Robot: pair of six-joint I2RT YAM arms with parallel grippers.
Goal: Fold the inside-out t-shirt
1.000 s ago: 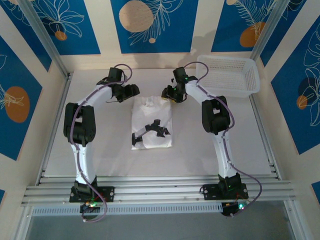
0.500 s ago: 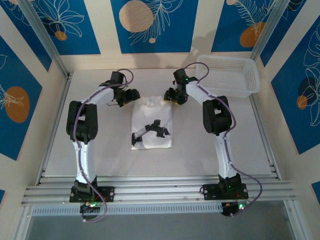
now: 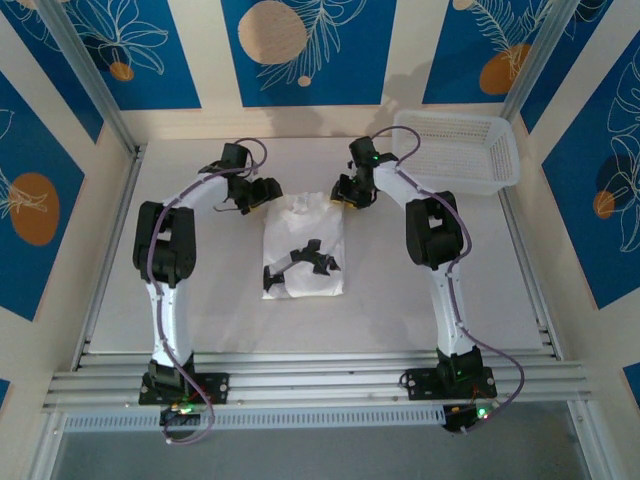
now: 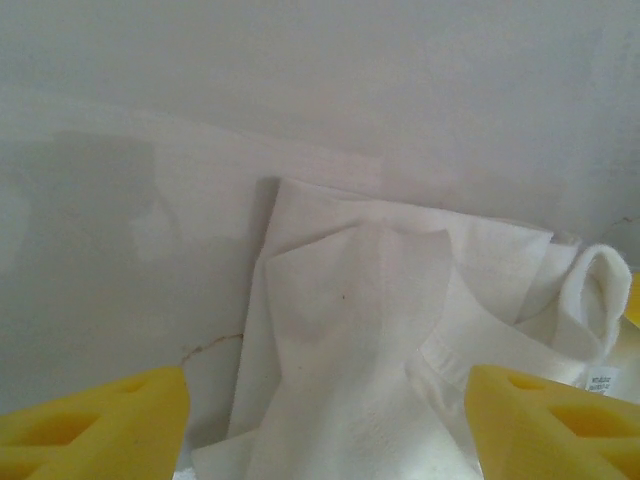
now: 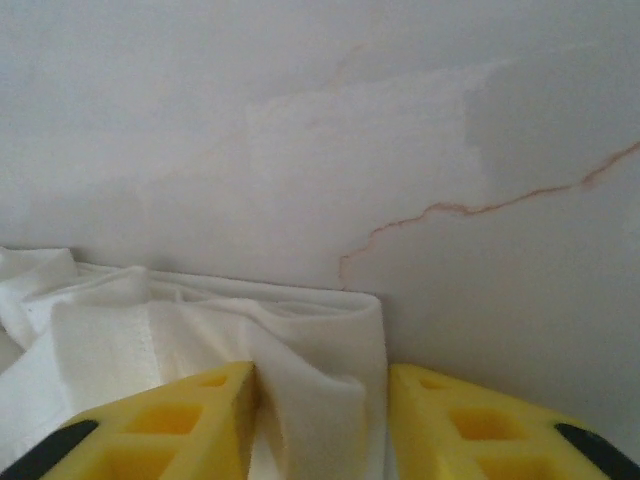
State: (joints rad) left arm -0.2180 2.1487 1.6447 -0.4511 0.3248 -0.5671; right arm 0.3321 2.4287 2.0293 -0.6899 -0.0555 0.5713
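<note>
We see t-shirt (image 3: 305,250) centred on table (image 3: 220,290); left gripper (image 3: 262,193) at its 11 o'clock, right gripper (image 3: 342,194) at 1, mesh basket (image 3: 455,178) at 2.

A white mesh basket (image 3: 465,178) sits upper right on a pale table (image 3: 230,320), whose surface bears a thin brown crack (image 5: 450,210); blue leaf-print panels (image 3: 330,60) line the top.

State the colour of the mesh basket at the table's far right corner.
White all over. The mesh basket shows best in the top external view.
</note>
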